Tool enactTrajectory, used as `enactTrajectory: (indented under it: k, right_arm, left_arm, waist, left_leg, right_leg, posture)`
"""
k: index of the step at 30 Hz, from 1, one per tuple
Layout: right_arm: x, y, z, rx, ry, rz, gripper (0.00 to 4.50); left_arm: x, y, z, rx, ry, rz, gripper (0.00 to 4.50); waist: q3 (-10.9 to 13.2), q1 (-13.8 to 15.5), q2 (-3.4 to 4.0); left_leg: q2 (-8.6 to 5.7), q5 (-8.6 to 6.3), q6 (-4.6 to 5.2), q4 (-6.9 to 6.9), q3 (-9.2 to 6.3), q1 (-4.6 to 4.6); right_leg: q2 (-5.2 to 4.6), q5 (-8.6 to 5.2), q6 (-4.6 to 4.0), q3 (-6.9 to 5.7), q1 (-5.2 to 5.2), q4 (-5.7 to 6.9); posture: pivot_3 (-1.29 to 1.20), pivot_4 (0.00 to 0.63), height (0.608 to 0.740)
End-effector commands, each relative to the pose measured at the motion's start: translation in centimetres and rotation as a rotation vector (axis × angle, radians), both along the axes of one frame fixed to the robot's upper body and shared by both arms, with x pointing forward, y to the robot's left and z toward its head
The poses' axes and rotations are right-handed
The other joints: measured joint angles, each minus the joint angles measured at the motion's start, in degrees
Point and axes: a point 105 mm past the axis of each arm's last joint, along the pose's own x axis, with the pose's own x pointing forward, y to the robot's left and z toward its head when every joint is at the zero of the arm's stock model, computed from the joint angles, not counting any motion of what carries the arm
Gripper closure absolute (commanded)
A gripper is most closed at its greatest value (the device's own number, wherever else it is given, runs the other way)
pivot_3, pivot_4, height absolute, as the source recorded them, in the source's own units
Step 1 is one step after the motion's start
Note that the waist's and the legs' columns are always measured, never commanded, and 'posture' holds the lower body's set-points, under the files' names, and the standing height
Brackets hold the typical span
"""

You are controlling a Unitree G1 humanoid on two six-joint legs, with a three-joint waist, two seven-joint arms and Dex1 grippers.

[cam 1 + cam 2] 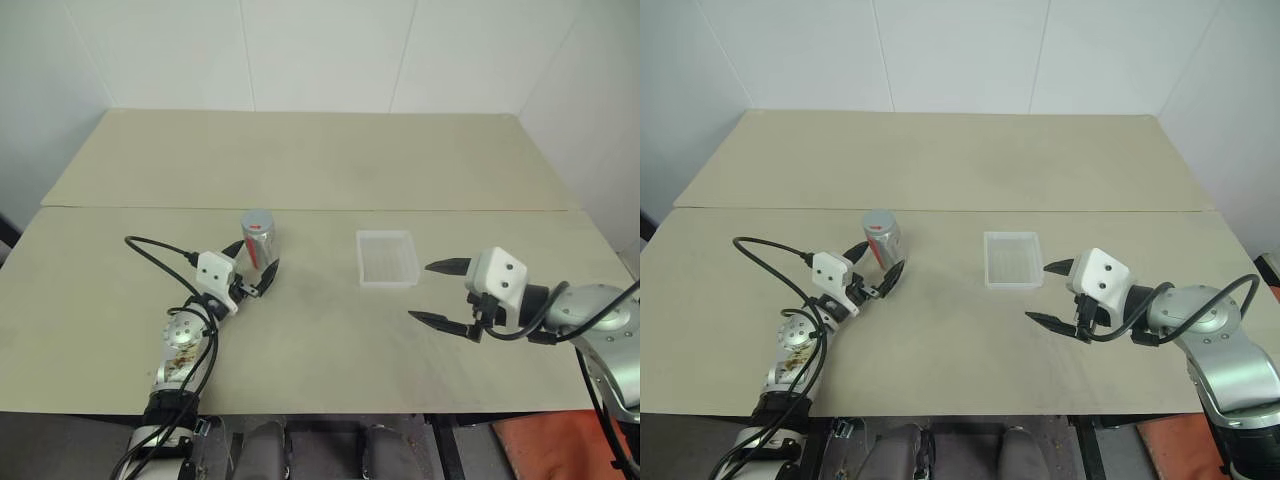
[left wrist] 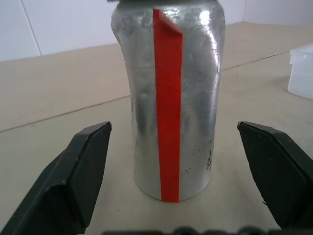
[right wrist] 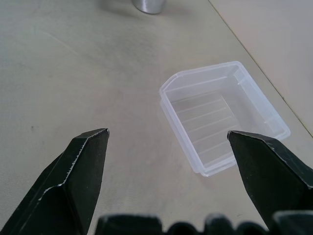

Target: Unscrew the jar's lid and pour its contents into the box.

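The silver jar (image 1: 258, 237) with a red stripe stands upright on the table, left of centre, with its grey lid (image 1: 257, 219) on top. Its contents are hidden inside. My left gripper (image 1: 252, 262) is open just in front of the jar. In the left wrist view the jar (image 2: 168, 98) stands between the two spread fingers (image 2: 83, 171), with a gap on each side. The clear plastic box (image 1: 387, 258) lies empty to the jar's right. My right gripper (image 1: 422, 291) hangs open to the right of the box and a little nearer, pointing toward it, holding nothing.
The pale table (image 1: 320, 350) is two boards joined by a seam (image 1: 400, 209) behind the jar and box. White walls close in the far side. A black cable (image 1: 160, 255) loops over my left arm.
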Motion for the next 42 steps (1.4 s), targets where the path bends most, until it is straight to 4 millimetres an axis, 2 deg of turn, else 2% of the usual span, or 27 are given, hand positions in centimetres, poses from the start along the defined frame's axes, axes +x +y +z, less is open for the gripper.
enactTrajectory:
  k: [1,14,17,22,23,32,35,42]
  right_arm:
    - [-0.1,0.1,1.5,-0.009,-0.066,0.002,0.0]
    - [-0.3,-0.1,1.3,-0.02,-0.07,-0.021,0.0]
    - [-0.3,-0.1,1.2,-0.024,-0.071,-0.027,0.0]
    - [-0.3,-0.1,1.1,-0.026,-0.072,-0.028,0.0]
    - [-0.3,0.0,1.2,-0.025,-0.073,-0.027,0.0]
    - [0.0,0.4,1.5,-0.013,-0.09,-0.013,0.0]
    - [0.2,1.1,2.1,0.017,-0.102,-0.001,0.0]
    - [0.6,4.3,4.8,0.232,-0.129,0.024,0.0]
  left_arm:
    - [0.5,-0.3,1.4,-0.011,-0.064,0.003,0.06]
    - [1.8,-0.7,1.5,-0.054,-0.043,0.058,0.06]
    - [1.8,-0.7,1.3,-0.053,-0.026,0.047,0.53]
    - [1.7,-0.7,1.0,-0.036,-0.003,0.034,2.07]
    - [1.7,-0.7,1.0,-0.037,-0.002,0.035,2.26]
    - [1.5,-1.5,1.8,-0.051,-0.03,0.019,2.27]
    - [1.4,-1.6,2.6,-0.052,-0.046,0.02,2.27]
    - [-0.1,-2.8,5.9,-0.055,-0.077,-0.088,2.27]
  waist:
    - [0.0,0.0,0.0]
    - [0.0,0.0,-0.01]
    - [0.0,0.0,-0.01]
    - [0.0,0.0,-0.01]
    - [0.0,0.0,-0.01]
    - [0.0,0.0,-0.02]
    - [0.0,0.0,-0.02]
    - [0.0,-0.1,-0.03]
  left_leg:
    - [0.0,0.0,0.0,0.0,0.0,0.0]
    - [-0.01,0.0,0.0,0.0,-0.01,-0.02]
    - [0.0,0.0,0.0,0.0,-0.01,-0.02]
    - [-0.01,0.0,0.0,0.0,-0.01,-0.02]
    - [-0.01,0.0,0.0,0.0,-0.01,-0.01]
    - [-0.01,0.0,0.0,0.0,-0.02,-0.03]
    - [0.0,0.0,0.0,0.0,-0.02,-0.05]
    - [0.02,0.01,-0.02,0.0,-0.04,-0.06]
  right_leg:
    - [0.0,0.0,0.0,0.0,0.0,0.0]
    - [0.0,0.01,0.02,-0.01,0.0,-0.02]
    - [0.0,0.01,0.03,-0.01,0.0,-0.02]
    - [0.0,0.01,0.03,-0.01,0.0,-0.01]
    - [0.0,0.01,0.03,-0.01,0.0,-0.01]
    - [0.0,0.01,0.03,-0.01,-0.01,-0.03]
    - [0.0,0.01,0.03,-0.02,-0.01,-0.03]
    - [0.01,0.01,0.03,0.0,-0.06,0.02]
  posture:
    - [0.0,0.15,0.74]
    - [0.0,0.15,0.74]
    - [0.0,0.15,0.74]
    - [0.0,0.15,0.74]
    - [0.0,0.15,0.74]
    - [0.0,0.15,0.74]
    - [0.0,0.15,0.74]
    - [0.0,0.15,0.74]
